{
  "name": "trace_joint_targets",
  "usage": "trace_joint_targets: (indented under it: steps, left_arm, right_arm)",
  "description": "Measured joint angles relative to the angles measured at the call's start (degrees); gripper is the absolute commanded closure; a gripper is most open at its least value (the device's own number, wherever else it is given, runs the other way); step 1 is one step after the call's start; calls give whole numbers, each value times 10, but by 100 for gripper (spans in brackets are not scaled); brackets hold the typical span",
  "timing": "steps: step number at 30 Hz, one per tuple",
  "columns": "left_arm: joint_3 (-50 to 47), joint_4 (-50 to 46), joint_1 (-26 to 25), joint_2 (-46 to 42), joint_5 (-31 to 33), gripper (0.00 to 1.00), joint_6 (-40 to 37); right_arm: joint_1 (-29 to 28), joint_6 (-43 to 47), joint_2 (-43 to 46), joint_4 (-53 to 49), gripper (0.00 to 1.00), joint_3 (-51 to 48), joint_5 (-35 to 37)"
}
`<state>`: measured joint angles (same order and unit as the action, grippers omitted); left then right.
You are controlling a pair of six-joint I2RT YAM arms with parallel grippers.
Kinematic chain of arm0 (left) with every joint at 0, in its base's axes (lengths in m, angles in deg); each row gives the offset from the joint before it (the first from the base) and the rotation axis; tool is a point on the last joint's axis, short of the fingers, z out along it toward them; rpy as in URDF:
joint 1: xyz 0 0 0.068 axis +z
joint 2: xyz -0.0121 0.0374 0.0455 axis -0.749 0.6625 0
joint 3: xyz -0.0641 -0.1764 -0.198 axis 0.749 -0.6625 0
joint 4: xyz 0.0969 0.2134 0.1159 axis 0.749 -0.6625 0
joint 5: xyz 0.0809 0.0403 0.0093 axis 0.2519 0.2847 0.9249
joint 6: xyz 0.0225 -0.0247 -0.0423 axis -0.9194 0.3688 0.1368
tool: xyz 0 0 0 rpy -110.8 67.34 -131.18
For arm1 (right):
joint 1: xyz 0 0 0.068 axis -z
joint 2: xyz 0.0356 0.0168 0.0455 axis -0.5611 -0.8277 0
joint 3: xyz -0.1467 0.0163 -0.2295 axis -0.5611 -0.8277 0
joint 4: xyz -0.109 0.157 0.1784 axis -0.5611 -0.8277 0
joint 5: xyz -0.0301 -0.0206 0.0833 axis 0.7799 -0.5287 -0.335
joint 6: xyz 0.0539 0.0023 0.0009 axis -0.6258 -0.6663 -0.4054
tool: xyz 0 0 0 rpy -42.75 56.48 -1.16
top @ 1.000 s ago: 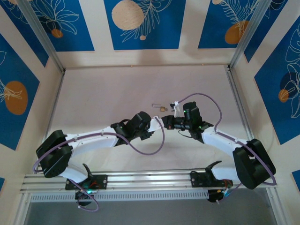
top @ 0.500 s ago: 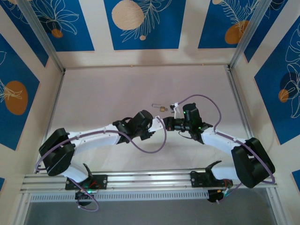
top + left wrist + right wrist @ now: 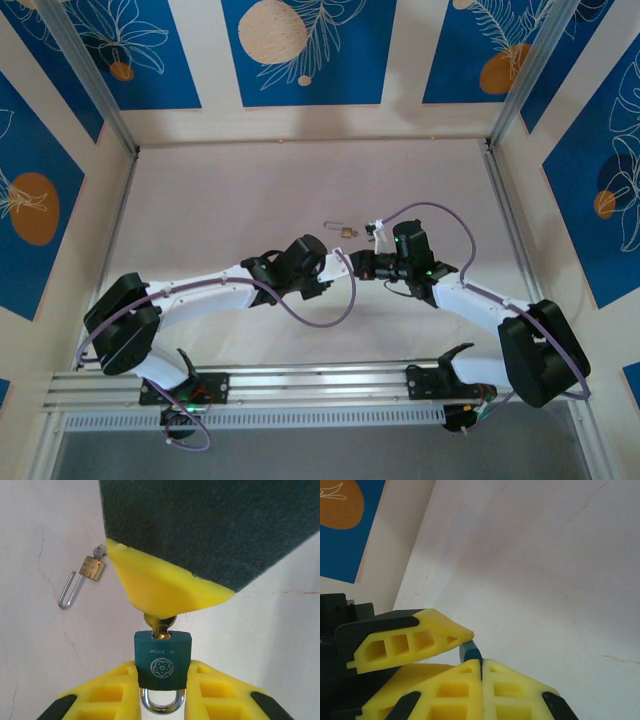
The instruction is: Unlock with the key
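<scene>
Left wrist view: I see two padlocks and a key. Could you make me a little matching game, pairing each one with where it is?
Things:
1. green padlock
2. key
3. brass padlock

Places:
A. lying on the table, apart from both grippers
B. stuck in a keyhole, pinched by the right gripper
C. clamped in the left gripper

Pairs: 1-C, 2-B, 3-A

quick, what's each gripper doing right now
left gripper: closed on the teal padlock
right gripper: closed on the key in that padlock
</scene>
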<state>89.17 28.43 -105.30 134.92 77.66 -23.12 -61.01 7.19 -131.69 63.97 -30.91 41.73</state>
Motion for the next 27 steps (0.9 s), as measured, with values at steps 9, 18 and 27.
trace_joint_targets:
  steps: [9,18,27]
  left_arm:
    - [0,2,0,0,-2,80,0]
    - [0,9,0,-4,-1,81,-9]
    - [0,16,-1,-4,3,82,-33]
  right_arm:
    - [4,-1,1,1,100,0,-7]
    - [16,-1,7,0,96,0,-22]
    - [27,-16,7,1,86,0,-39]
